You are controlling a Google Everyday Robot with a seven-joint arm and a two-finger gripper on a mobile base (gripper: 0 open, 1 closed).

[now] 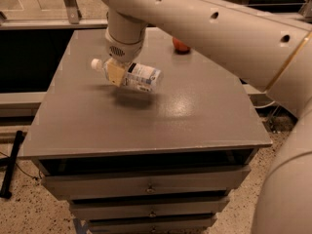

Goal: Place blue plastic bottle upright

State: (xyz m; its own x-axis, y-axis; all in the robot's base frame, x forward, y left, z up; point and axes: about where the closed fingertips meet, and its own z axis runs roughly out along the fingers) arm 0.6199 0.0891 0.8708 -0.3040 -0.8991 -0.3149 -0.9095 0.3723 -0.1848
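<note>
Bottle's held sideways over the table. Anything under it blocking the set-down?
Nothing visible does. The gripper grips the blue plastic bottle near its neck, lying sideways above the table; only its shadow lies below. The one other item, an orange object by the far edge, sits well apart.

A grey drawer cabinet (195, 121) stands on speckled floor (29, 213), with a small orange round object (180, 45) near its top's far edge, behind the gripper (116, 74) above the top's left half.
</note>
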